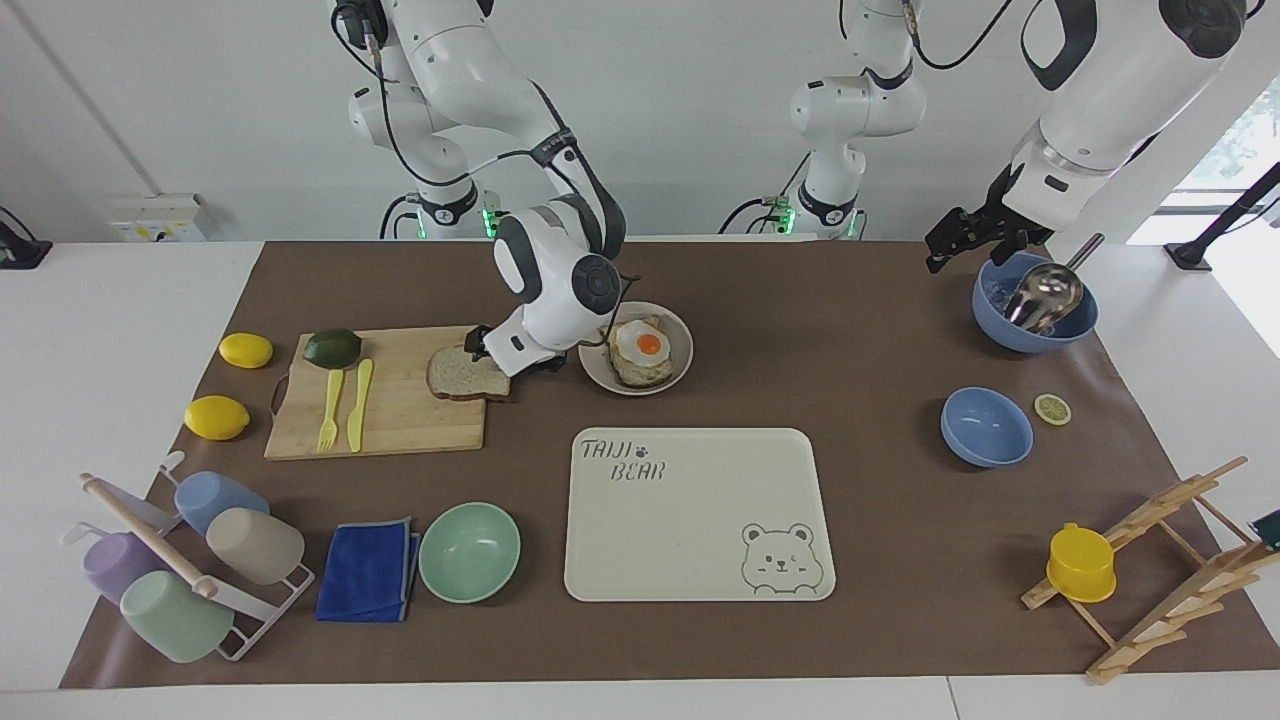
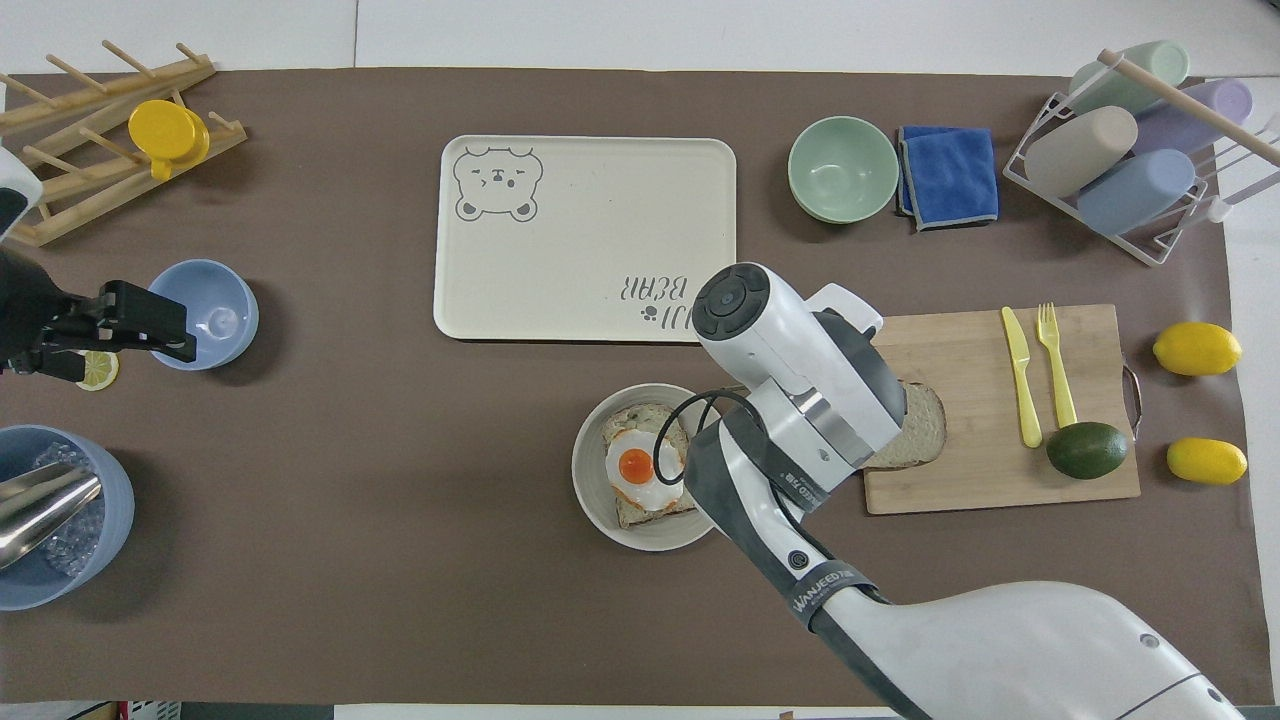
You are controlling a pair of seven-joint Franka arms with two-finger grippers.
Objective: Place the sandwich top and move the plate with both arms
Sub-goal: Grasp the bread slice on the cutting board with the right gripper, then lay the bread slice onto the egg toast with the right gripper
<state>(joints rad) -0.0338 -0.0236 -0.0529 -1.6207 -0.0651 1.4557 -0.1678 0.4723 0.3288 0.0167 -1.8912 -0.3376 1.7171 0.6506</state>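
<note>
My right gripper (image 1: 497,352) hangs low at the plate-side edge of the sandwich top (image 1: 466,375), which lies flat on the cutting board (image 1: 400,410) beside the plate (image 1: 682,345). My jaws are wide open. The slice looks light, soft and easily crushed; I judge a gentle pinch at its crust edge safest. My left gripper (image 1: 965,238) waits near the small blue bowl.
</note>
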